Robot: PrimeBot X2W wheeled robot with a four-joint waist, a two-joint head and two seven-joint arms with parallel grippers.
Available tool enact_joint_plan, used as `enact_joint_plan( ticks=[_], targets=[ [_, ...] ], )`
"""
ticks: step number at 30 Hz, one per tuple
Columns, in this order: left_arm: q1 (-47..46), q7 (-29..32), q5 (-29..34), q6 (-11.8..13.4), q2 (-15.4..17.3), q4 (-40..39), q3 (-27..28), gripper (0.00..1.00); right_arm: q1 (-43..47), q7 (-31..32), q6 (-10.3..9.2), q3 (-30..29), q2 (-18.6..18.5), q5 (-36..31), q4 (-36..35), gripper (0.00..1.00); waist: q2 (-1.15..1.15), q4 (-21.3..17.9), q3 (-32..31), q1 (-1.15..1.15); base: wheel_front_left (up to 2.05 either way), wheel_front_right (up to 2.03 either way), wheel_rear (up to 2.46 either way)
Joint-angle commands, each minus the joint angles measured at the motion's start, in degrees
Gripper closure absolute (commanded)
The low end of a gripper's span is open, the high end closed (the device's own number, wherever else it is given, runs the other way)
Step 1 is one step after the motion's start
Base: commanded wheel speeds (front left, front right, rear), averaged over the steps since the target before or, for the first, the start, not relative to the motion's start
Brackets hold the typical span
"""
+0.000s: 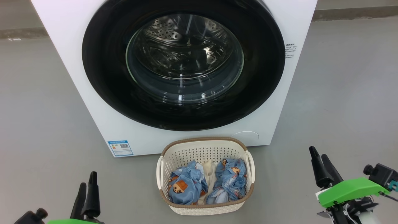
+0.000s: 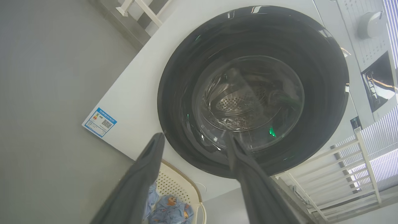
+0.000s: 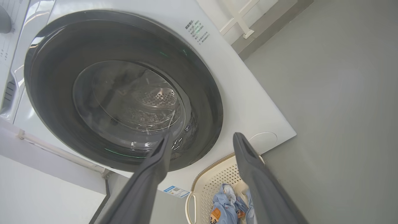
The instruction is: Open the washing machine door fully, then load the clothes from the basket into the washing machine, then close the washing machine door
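Both my pincers are spread wide and hold nothing; the left pincer (image 1: 87,182) sits at the lower left of the frame and the right pincer (image 1: 318,153) at the lower right, each well apart from the basket (image 1: 202,139) at bottom centre.

The first risk, I judge, is that basket; it stands on the floor (image 1: 46,124) just in front of the washing machine (image 1: 74,77), right below the door (image 1: 102,81), so an arm reaching in low could nudge it. I cannot tell whether the swinging door will clear its rim. The door is shut, its black ring is glossy, and I make out no handle from here; a finger could slip off, or the door could stop half open and snag cloth later. Loose cloth could also drop on the floor or get caught when the door closes.

The basket holds the clothes (image 1: 186,183): two bunched blue bear-print bundles side by side, with a cream cloth (image 1: 210,172) between them; nothing hangs over the rim. Further up the frame, through the glass window (image 1: 183,77), the drum (image 1: 168,29) appears empty.
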Motion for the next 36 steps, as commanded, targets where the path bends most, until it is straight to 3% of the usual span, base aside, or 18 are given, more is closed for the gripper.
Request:
enact_joint_plan(
  ticks=[1, 15, 36],
  targets=[
    [-1.8, -0.8, 2.1, 0.0, 1.2, -1.7, 0.5, 0.0, -3.3, -0.8, 0.26, 0.9, -1.1, -2.7, -1.2, 0.0, 0.0, 0.0, 0.0, 0.0, 0.0, 0.0, 0.0],
    [-2.1, -3.2, 13.3, 0.0, 2.2, -1.4, -0.6, 0.0, -4.2, -3.2, 0.31, 3.3, -2.4, -12.0, -0.2, 0.0, 0.0, 0.3, -0.4, 0.0, 0.0, 0.0, 0.0],
    [-2.5, -6.7, 25.0, 0.0, 3.9, -0.2, -1.6, 0.0, -5.0, -6.7, 0.4, 5.1, -3.9, -25.1, 0.7, 0.0, 0.0, 0.3, -0.8, 0.0, 0.0, 0.0, 0.0]
  ],
)
